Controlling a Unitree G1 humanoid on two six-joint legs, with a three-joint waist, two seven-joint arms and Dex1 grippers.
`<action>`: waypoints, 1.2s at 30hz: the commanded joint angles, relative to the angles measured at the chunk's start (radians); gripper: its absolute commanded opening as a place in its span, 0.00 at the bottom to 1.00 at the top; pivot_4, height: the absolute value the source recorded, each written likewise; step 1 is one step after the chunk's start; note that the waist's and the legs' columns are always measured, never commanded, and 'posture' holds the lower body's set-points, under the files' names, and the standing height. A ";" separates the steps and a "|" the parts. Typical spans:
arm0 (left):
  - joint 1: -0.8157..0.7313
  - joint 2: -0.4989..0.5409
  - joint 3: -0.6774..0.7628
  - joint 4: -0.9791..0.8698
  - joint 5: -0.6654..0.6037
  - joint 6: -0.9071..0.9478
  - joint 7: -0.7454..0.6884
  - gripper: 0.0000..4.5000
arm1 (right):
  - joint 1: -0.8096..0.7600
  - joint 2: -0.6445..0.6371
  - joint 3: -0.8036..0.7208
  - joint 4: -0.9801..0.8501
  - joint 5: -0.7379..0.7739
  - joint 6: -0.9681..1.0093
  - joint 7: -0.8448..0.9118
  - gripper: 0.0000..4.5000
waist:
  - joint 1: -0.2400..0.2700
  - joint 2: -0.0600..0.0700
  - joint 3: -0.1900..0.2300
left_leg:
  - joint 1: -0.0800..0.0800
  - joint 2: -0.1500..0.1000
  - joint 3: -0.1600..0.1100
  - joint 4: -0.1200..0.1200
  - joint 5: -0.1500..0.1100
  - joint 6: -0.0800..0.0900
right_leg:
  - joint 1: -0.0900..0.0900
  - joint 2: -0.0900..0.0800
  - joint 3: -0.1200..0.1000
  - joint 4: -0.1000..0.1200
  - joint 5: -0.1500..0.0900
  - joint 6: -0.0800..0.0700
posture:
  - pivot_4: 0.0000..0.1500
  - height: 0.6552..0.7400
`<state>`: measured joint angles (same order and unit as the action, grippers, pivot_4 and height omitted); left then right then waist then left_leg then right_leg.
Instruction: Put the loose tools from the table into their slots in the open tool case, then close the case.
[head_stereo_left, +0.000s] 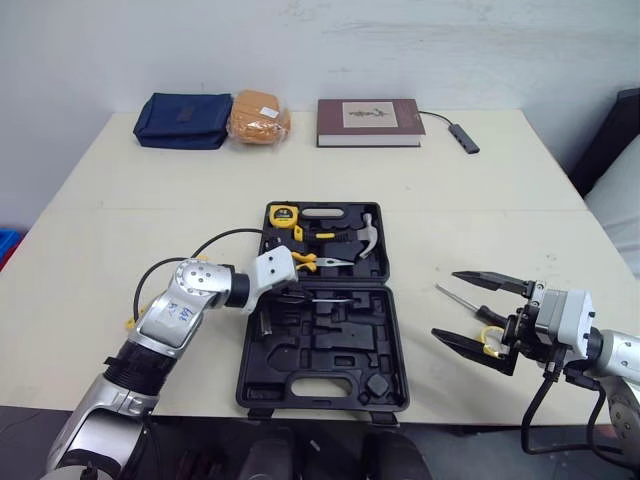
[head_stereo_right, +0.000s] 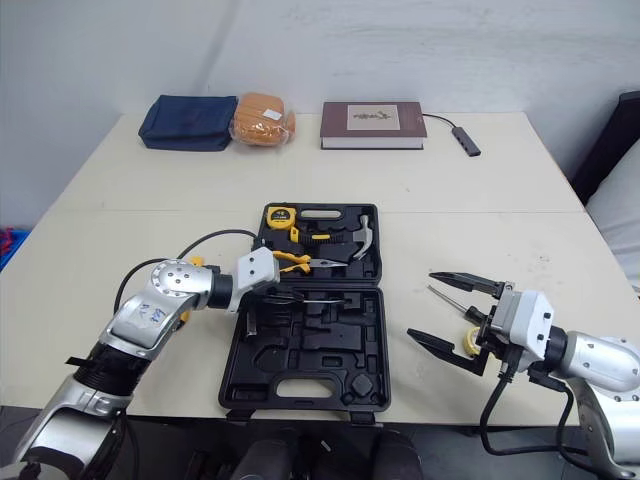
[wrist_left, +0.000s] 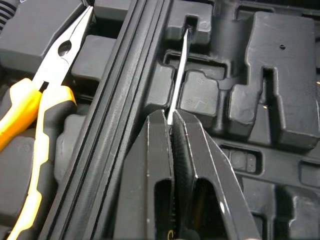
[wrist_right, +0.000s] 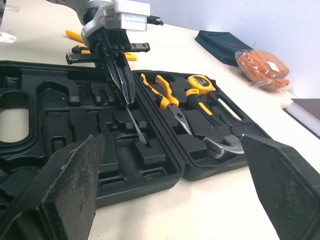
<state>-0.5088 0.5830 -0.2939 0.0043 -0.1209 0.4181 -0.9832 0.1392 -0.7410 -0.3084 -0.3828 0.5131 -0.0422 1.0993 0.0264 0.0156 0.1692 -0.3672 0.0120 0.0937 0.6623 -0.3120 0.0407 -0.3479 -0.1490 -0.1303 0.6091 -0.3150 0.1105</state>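
My left claw (wrist_left: 170, 120) is clenched on a thin metal shaft (wrist_left: 179, 70) with a flat tip. The two fingers are pressed together around it, and whatever handle it has is hidden between them. The shaft runs out from my fingertips across the near half of the tool case (head_stereo_left: 395, 350), just beside the hinge ridge, and its tip reaches a small notch in the moulded tray. My left arm is bent at the elbow, with the forearm coming in from the left over the case's left edge and the wrist turned down toward the tray.

My right claw (head_stereo_left: 445, 305) is spread wide and grasps nothing. It hangs low over the counter (head_stereo_left: 120, 220), right of the case and apart from it, pointing left. A screwdriver (head_stereo_left: 462, 300) lies on the counter between its two fingers, with the handle toward my wrist.

The case lies open and flat. Its far half holds a tape measure (head_stereo_left: 284, 214), pliers (head_stereo_left: 318, 262) with yellow grips and a hammer (head_stereo_left: 366, 238), each in its slot.

Along the far edge of the counter sit a blue pouch (head_stereo_left: 183, 120), an orange packet (head_stereo_left: 259, 117), a book (head_stereo_left: 369, 122) and a small adapter (head_stereo_left: 465, 137) on a cable.
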 joint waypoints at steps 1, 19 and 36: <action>0.040 0.010 -0.026 0.089 0.037 -0.031 -0.013 0.03 | 0.001 0.001 -0.012 -0.001 0.005 -0.019 0.000 1.00 | 0.000 0.000 0.000 | 0.000 0.000 0.000 0.000 0.000 0.000 | 0.000 0.000 0.000 0.000 0.000 0.000 | 1.00 1.00; 0.263 0.172 0.620 0.081 -0.318 -0.321 -0.107 0.50 | 0.153 -0.004 -0.309 0.246 -0.006 -0.218 0.060 1.00 | -0.007 -0.012 0.018 | -0.018 0.002 0.002 -0.003 0.006 0.001 | -0.015 0.004 -0.006 -0.006 0.001 -0.001 | 1.00 1.00; 0.777 0.257 1.191 0.539 -0.300 -0.535 0.099 0.98 | 0.351 0.081 -0.599 0.714 -0.046 -0.477 -0.083 1.00 | -0.004 -0.014 0.020 | -0.018 0.001 0.008 -0.015 0.001 -0.004 | -0.025 0.001 0.001 -0.011 0.002 -0.002 | 1.00 1.00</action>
<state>0.2314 0.8256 0.8374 0.4920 -0.4219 -0.0797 -0.9121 0.4531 -0.6728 -0.8418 0.2785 0.4619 -0.4815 1.0551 0.0226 0.0019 0.1891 -0.3856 0.0135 0.1018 0.6460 -0.3116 0.0374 -0.3738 -0.1483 -0.1291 0.5975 -0.3133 0.1083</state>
